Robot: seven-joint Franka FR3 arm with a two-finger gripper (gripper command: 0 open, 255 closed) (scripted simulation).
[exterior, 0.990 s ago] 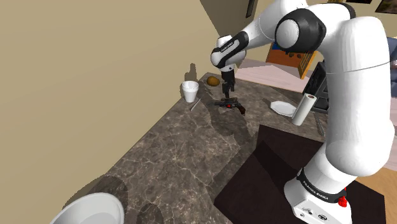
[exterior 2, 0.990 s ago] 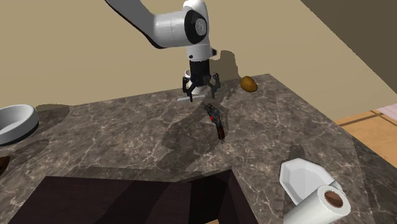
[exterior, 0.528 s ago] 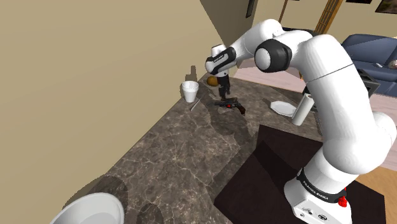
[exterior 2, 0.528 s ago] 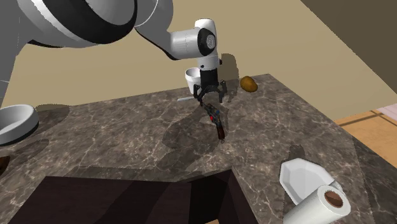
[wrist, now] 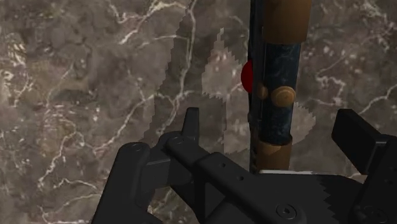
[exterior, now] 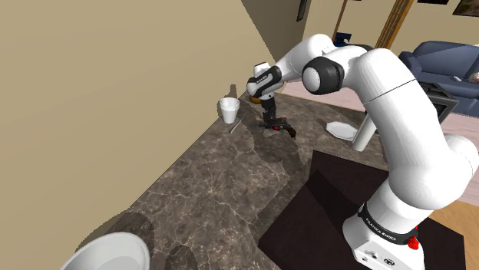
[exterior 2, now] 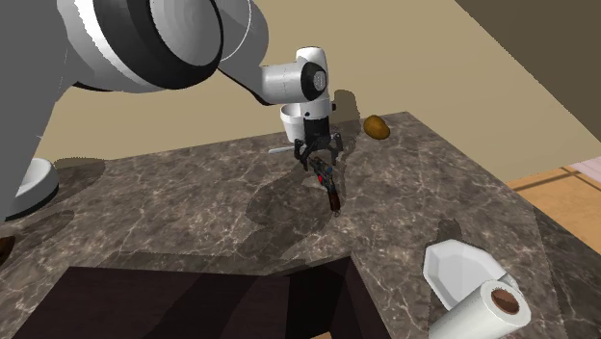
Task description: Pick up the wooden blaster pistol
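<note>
Task thing: blaster pistol (exterior 2: 331, 193), lying flat on the dark marbled countertop (exterior: 222, 176); dark blue body with tan bands and a red knob, brown grip at the end farther from the white cup (exterior: 229, 109).
Claw: gripper (exterior 2: 320, 162) low over the pistol's barrel end, fingers (wrist: 359, 143) apart and straddling it, seemingly touching nothing.
Alignment: barrel (wrist: 280, 76) running lengthwise between the fingers, nearer one than the other.
Step in hand: judged as the last lowering before the squeeze; nothing clamped or lifted yet.
Neighbours: cup near, on the wall side; brown roundish lump (exterior 2: 376, 126) near the far corner; white dish (exterior 2: 457, 270) and paper roll (exterior 2: 486, 310) well apart.
Risk, twist: likely if shut off-centre, the nearer finger landing first and shoving the barrel round on the smooth stone.
Risk, roll-out: rounded barrel, so possibly squirting free under a shallow pinch.
Risk, sag: hold far from the grip, so probably a drooping or pivoting grip end on the lift, perhaps a slip.
Risk, scrape: fingertips jamming into the stone if lowered too far.
Risk, knock: cup close enough to be clipped by a sideways swing.
</note>
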